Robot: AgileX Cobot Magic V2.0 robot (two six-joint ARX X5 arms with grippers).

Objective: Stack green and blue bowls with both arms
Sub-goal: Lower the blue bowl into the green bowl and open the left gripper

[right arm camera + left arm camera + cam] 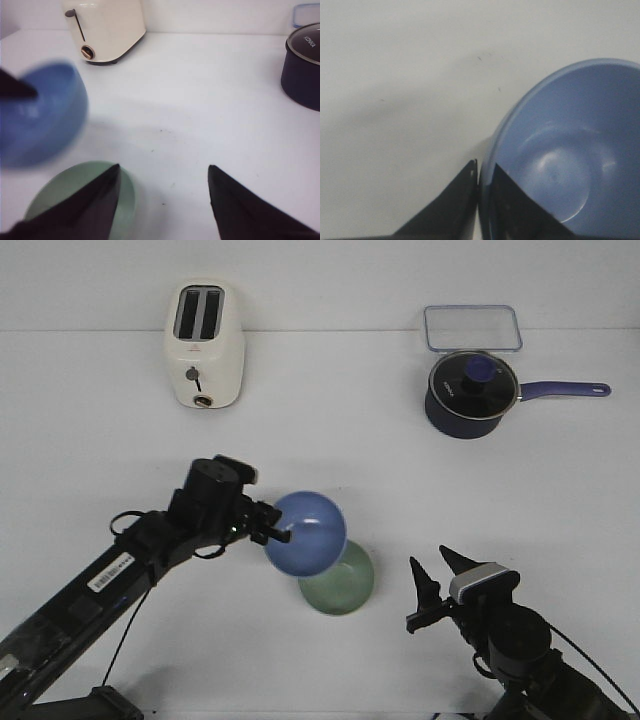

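Note:
My left gripper (278, 533) is shut on the rim of the blue bowl (307, 532) and holds it tilted above the table, partly over the green bowl (340, 583). In the left wrist view the jaws pinch the blue bowl's (570, 150) rim, one finger inside and one outside. The green bowl rests on the table just below and to the right of the blue one. My right gripper (435, 575) is open and empty, to the right of the green bowl. In the right wrist view the green bowl (75, 187) lies behind one finger and the blue bowl (40, 120) is blurred.
A cream toaster (204, 345) stands at the back left. A dark navy saucepan (470, 392) with a glass lid and a clear container lid (472, 328) sit at the back right. The white table (100, 440) spreads around the bowls.

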